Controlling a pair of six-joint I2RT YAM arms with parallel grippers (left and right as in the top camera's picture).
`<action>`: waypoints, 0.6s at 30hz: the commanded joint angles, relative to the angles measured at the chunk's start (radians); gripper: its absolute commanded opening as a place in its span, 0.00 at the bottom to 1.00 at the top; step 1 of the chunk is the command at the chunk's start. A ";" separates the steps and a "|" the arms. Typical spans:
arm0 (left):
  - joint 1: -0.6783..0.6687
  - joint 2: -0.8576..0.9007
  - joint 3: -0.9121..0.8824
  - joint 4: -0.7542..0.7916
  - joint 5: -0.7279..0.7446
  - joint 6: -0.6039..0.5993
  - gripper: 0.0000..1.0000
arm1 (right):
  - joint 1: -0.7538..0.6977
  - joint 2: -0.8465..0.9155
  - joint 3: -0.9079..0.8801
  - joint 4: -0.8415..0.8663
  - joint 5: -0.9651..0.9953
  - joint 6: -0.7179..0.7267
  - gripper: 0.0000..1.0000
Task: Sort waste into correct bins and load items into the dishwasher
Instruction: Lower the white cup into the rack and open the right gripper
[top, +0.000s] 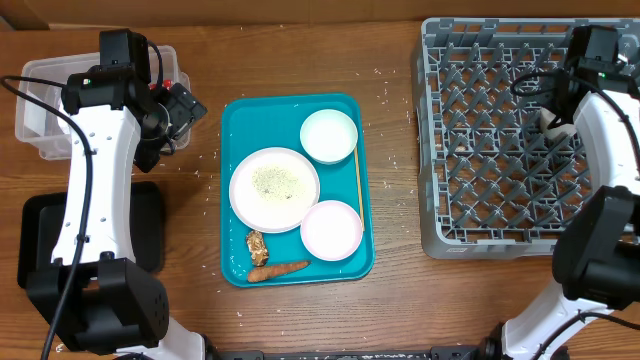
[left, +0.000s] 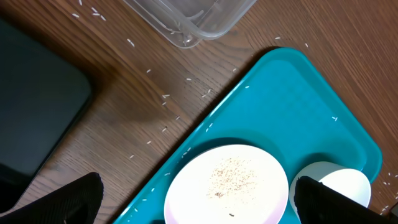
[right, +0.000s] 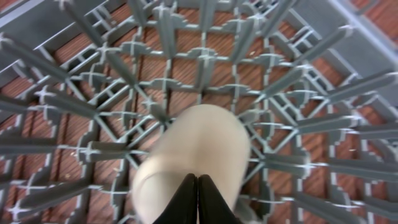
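My right claw (right: 198, 186) is over the rack (top: 480, 150), fingers drawn together to a sliver against the pale cup (right: 199, 149) (it is blurred, so I cannot tell whether they actually pinch it). The cup is among the tines at the rack's far right. My left claw (left: 196, 186) gapes wide with nothing in it, above the wood just left of the tray, with the plate (left: 230, 180) off to its right and the clear bin (left: 186, 18) farther left.

The black left claw (left: 198, 196) hangs with its fingers spread wide apart; the black right claw (right: 198, 190) points down, fingers pressed together.
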 joint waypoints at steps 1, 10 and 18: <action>-0.008 -0.018 -0.005 -0.001 -0.007 -0.007 1.00 | -0.016 -0.056 0.008 -0.010 0.056 0.010 0.05; -0.007 -0.018 -0.005 -0.001 -0.007 -0.007 1.00 | -0.014 -0.074 0.002 -0.048 -0.116 0.012 0.05; -0.007 -0.018 -0.005 -0.001 -0.007 -0.007 1.00 | -0.014 -0.068 -0.006 -0.016 -0.152 0.012 0.05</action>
